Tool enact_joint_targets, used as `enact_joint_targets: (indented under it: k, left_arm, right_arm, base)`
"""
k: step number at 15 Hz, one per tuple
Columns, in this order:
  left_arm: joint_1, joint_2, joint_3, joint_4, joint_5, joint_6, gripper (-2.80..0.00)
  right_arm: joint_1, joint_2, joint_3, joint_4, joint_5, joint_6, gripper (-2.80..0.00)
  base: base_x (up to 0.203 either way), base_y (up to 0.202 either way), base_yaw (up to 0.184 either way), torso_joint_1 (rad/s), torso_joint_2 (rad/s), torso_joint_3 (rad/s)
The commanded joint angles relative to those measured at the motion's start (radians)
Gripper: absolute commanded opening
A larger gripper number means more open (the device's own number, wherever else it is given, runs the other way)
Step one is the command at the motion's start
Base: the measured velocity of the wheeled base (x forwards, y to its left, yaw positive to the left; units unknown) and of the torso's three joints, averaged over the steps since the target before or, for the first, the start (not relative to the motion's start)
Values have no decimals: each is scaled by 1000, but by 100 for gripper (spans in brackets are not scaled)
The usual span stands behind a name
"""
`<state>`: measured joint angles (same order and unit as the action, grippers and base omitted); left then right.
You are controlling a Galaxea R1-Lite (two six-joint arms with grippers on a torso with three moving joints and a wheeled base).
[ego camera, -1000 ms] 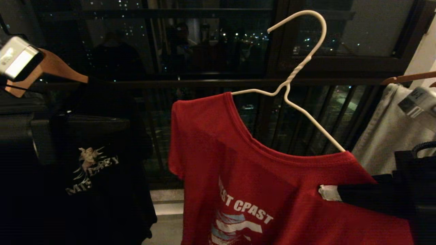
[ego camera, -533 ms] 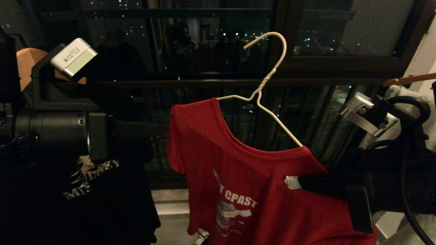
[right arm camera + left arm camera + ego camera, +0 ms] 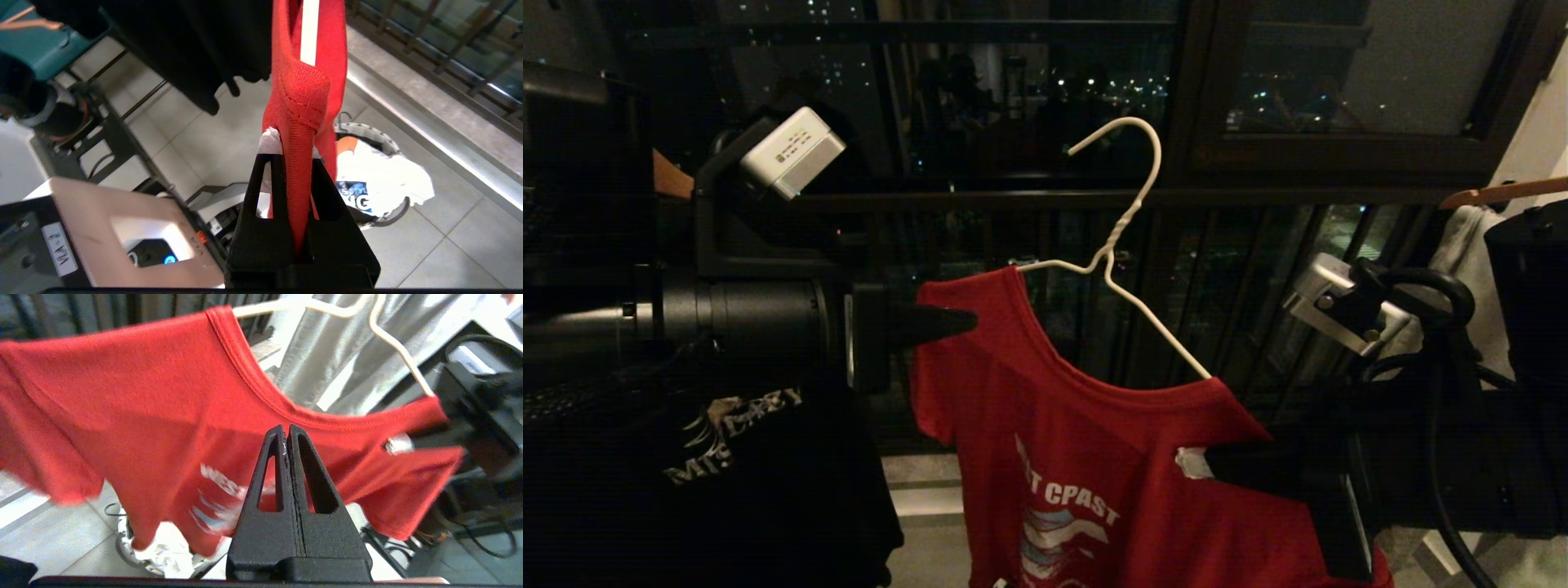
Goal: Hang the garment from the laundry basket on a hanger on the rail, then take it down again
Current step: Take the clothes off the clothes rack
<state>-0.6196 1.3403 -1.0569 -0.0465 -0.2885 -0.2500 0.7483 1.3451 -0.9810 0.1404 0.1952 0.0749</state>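
The garment (image 3: pixel 1078 441), a red T-shirt with white lettering, hangs crooked on the white wire hanger (image 3: pixel 1127 216). The hanger's hook is free in the air, and the rail is out of view. My right gripper (image 3: pixel 1196 461) comes in from the right and is shut on the garment's lower shoulder; red cloth (image 3: pixel 304 94) is bunched between its jaws (image 3: pixel 292 153). My left gripper (image 3: pixel 968 320) is shut and empty, its tip just short of the raised shoulder (image 3: pixel 163 408), and its jaws (image 3: pixel 286 430) are pressed together. The laundry basket (image 3: pixel 369 132) stands on the floor below, holding a white T-shirt.
A black printed T-shirt (image 3: pixel 727 425) on a wooden hanger (image 3: pixel 670 175) hangs close on the left. A pale shirt (image 3: pixel 1462 237) on another wooden hanger (image 3: pixel 1503 192) hangs on the right. Dark balcony railing bars (image 3: pixel 1013 198) and a window lie behind. The robot's base (image 3: pixel 102 212) fills the floor near the basket.
The right gripper has carried the garment and hanger down and to the left. The left arm has swung in from the left edge until its tip is at the garment's raised shoulder.
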Motion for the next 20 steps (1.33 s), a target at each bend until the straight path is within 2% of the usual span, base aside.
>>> enact_joint_targets:
  k: [1, 5, 7, 9, 10, 13, 17, 18, 20]
  left_arm:
    - [-4, 13, -6, -1, 23, -2, 0]
    - [-83, 28, -18, 8, 139, -2, 0]
    - [-100, 48, -21, 1, 223, 0, 0]
    - [-107, 49, -21, 0, 255, 10, 0]
    - [-108, 45, -21, 4, 260, 17, 0]
    - [-124, 53, -22, 2, 383, 67, 0]
    - [-140, 57, -21, 10, 443, 91, 0]
    - [-140, 73, -19, 2, 484, 102, 0]
    - [-140, 82, -17, -1, 496, 107, 0]
  right_arm:
    - [19, 1, 5, -1, 1, 0, -280]
    - [33, 2, 10, -1, -2, 0, -280]
    - [37, 0, 13, -1, -5, 0, -280]
    - [43, 0, 13, -1, -5, 0, -280]
    - [43, -1, 13, -1, -5, 0, -280]
    - [43, -3, 13, -1, -8, 0, -280]
    - [44, -3, 15, -1, -8, 0, -280]
    - [50, -3, 15, -1, -8, 0, -280]
    - [60, -4, 22, -1, -8, 0, -280]
  base:
    - [0, 0, 0, 0, 0, 0]
    - [0, 0, 0, 0, 0, 0]
    - [0, 0, 0, 0, 0, 0]
    - [0, 0, 0, 0, 0, 0]
    - [0, 0, 0, 0, 0, 0]
    - [0, 0, 0, 0, 0, 0]
    - [0, 0, 0, 0, 0, 0]
    - [0, 0, 0, 0, 0, 0]
    - [0, 0, 0, 0, 0, 0]
